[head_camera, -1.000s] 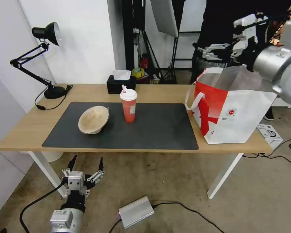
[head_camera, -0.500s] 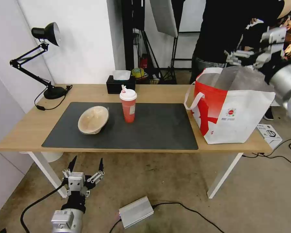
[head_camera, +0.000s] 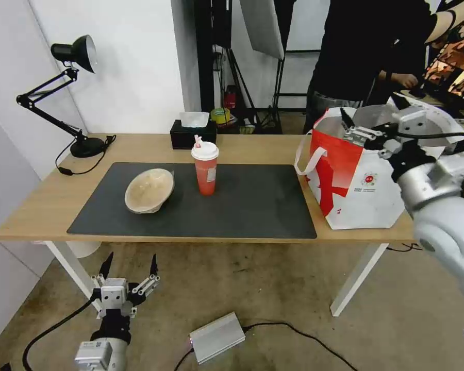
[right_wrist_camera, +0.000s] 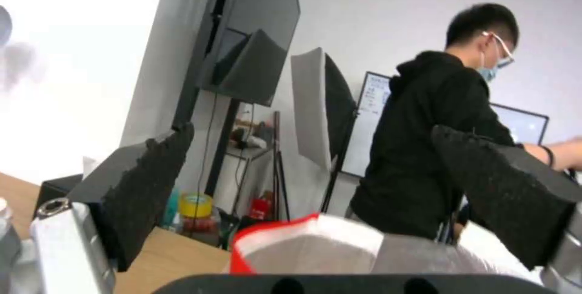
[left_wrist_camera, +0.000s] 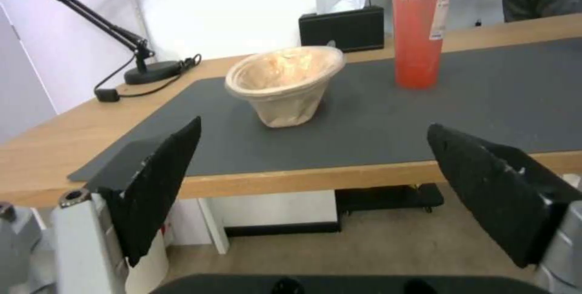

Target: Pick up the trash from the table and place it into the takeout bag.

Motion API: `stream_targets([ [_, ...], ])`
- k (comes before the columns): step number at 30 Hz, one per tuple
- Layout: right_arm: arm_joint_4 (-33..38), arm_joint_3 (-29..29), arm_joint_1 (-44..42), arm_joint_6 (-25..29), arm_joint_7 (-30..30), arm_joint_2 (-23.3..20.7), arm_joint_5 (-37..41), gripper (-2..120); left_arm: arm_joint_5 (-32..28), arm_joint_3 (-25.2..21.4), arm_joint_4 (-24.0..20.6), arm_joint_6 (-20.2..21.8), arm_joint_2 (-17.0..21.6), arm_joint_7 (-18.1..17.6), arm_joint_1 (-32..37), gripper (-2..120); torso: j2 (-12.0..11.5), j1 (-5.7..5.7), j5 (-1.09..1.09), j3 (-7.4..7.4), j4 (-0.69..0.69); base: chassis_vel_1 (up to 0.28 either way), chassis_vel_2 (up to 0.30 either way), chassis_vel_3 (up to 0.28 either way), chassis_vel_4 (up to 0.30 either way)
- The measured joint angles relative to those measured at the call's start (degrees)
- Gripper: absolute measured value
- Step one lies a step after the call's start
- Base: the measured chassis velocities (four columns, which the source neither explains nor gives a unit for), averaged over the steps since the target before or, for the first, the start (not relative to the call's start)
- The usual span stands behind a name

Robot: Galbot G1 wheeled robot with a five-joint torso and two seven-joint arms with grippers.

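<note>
On red drink cup (left_wrist_camera: 423, 26), partial lettering "ChaPan".

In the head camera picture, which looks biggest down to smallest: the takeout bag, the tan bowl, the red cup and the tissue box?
1. takeout bag
2. tan bowl
3. red cup and tissue box: alike, and the box stands farther back, so unsure.

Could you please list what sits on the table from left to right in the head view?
Desk lamp → tan pulp bowl → red drink cup → takeout bag, with the open right gripper over its mouth.
</note>
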Motion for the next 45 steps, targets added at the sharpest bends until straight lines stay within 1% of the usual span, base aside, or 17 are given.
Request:
stream_targets([
  [2, 2.2, 2.1, -4.0, 0.0, 0.5, 1.9, -1.6, 100, 0.1, 0.1, 0.2, 0.0, 0.0, 0.0, 0.0, 100, 0.0, 0.00, -0.01, 0.00, 0.01, 0.000, 0.000, 0.000, 0.000],
  [3, 2.2, 2.1, -4.0, 0.0, 0.5, 1.9, -1.6, 100, 0.1, 0.1, 0.2, 0.0, 0.0, 0.0, 0.0, 100, 0.0, 0.00, -0.01, 0.00, 0.01, 0.000, 0.000, 0.000, 0.000],
  [6, 5.1, 4.8, -9.1, 0.0, 1.0, 4.4, -3.4, 100, 0.1, 0.1, 0.4, 0.0, 0.1, 0.0, -0.1, 100, 0.0, 0.00, -0.01, 0.00, 0.01, 0.000, 0.000, 0.000, 0.000],
  [14, 8.4, 7.1, -14.6, 0.1, 1.5, 7.0, -6.2, 100, 0.1, 0.2, 0.6, 0.0, 0.2, 0.0, -0.2, 100, 0.0, 0.00, -0.01, 0.00, 0.02, 0.000, 0.000, 0.000, 0.000],
  [20, 10.5, 8.3, -20.1, 2.1, 1.5, 9.1, -10.1, 100, 0.1, 0.2, 0.6, 0.0, 0.2, -0.1, -0.2, 100, 0.0, 0.00, -0.01, 0.00, 0.02, 0.000, 0.000, 0.000, 0.000],
  [23, 11.1, 8.1, -22.9, 3.2, 1.7, 10.6, -12.0, 100, 0.1, 0.2, 0.6, 0.0, 0.2, -0.1, -0.1, 100, 0.0, 0.00, -0.01, 0.00, 0.01, 0.000, 0.000, 0.000, 0.000],
  [26, 11.0, 6.6, -26.2, 5.8, 3.4, 12.8, -16.3, 100, 0.1, 0.2, 0.6, 0.0, 0.2, -0.1, -0.1, 100, 0.0, 0.00, 0.00, 0.00, 0.01, 0.000, 0.000, 0.000, 0.000],
  [27, 11.0, 6.6, -26.2, 5.8, 3.4, 12.8, -16.3, 100, 0.1, 0.2, 0.6, 0.0, 0.2, -0.1, -0.1, 100, 0.0, 0.00, 0.00, 0.00, 0.01, 0.000, 0.000, 0.000, 0.000],
  [31, 11.0, 5.0, -29.6, 7.5, 5.1, 15.5, -20.3, 100, 0.1, 0.3, 0.7, 0.0, 0.3, -0.1, -0.1, 100, 0.0, 0.00, 0.00, -0.01, 0.01, 0.000, 0.000, 0.000, 0.000],
  [36, 10.3, 3.3, -31.7, 8.9, 6.6, 17.6, -23.8, 100, 0.1, 0.3, 0.7, 0.0, 0.3, -0.1, -0.1, 100, 0.0, 0.01, 0.00, 0.00, 0.01, 0.000, 0.000, 0.000, 0.000],
  [40, 9.9, 1.6, -33.0, 9.2, 7.4, 18.9, -24.9, 100, 0.1, 0.3, 0.7, 0.0, 0.4, -0.1, -0.1, 100, 0.0, 0.01, -0.01, 0.00, 0.01, 0.000, 0.000, 0.000, 0.000],
  [45, 9.0, 0.3, -33.3, 9.4, 7.5, 19.4, -25.1, 100, 0.1, 0.3, 0.7, 0.0, 0.4, -0.1, -0.1, 100, 0.0, 0.00, -0.01, 0.00, 0.02, 0.000, 0.000, 0.000, 0.000],
])
